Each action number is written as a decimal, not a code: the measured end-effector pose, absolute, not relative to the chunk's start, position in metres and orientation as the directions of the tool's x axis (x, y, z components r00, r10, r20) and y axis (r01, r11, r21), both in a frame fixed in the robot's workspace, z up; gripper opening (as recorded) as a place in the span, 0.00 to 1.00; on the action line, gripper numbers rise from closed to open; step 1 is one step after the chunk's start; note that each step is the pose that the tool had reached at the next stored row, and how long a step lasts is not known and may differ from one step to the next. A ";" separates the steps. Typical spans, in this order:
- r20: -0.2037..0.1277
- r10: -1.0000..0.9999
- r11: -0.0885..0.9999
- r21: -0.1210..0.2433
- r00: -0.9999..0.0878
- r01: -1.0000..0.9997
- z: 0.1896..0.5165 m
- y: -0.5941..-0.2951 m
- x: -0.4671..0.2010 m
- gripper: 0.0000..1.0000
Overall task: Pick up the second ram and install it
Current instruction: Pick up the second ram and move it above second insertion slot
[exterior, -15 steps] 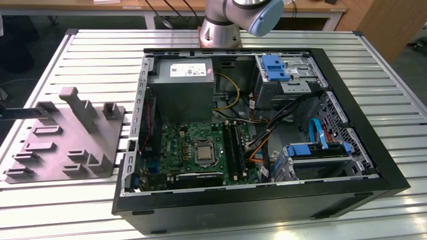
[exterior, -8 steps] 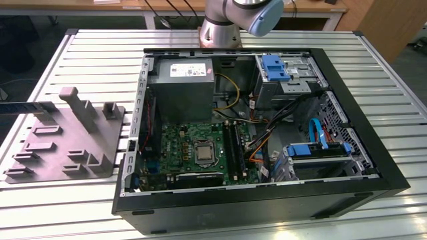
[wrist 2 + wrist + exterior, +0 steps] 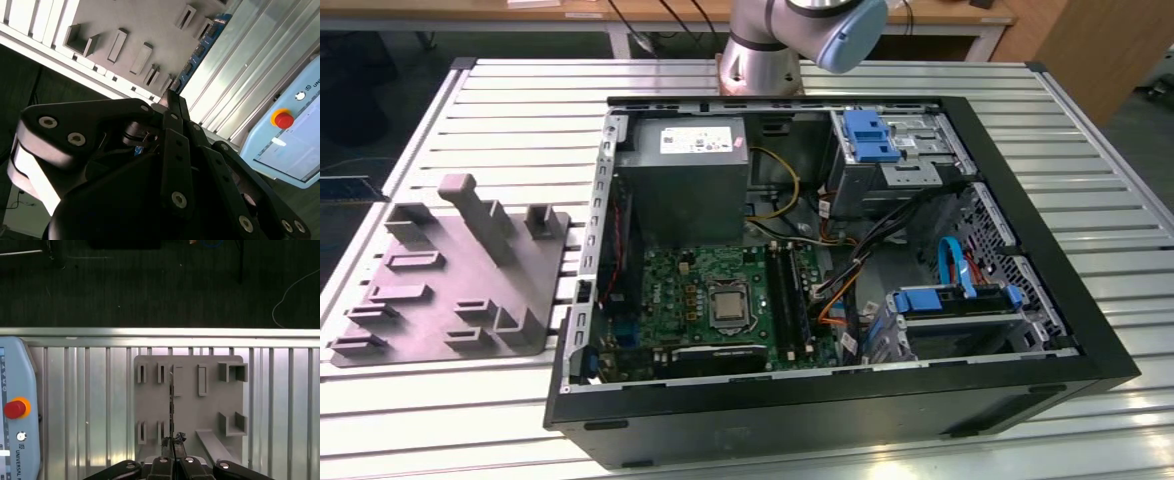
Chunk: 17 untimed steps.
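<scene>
I have the second ram (image 3: 202,47) pinched edge-on between the gripper's (image 3: 172,441) clenched fingers. It sits over the grey holder tray (image 3: 205,410), which lies near the bench's (image 3: 90,390) edge. The open computer case (image 3: 787,425) stands mid-bench beside that tray, with its motherboard (image 3: 700,290) exposed inside.

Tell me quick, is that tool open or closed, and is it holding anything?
The tool: closed, holding the ram.
</scene>
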<state>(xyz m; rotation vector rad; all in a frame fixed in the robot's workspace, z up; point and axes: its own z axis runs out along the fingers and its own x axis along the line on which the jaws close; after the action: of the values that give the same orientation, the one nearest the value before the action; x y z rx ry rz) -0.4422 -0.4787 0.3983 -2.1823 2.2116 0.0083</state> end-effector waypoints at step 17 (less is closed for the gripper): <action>-0.028 -1.000 0.014 -0.020 -0.013 -1.000 0.410 -0.479 -0.434 0.11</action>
<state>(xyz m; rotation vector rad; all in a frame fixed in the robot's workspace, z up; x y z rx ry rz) -0.4340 -0.4785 0.4104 -2.1823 2.2117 0.0082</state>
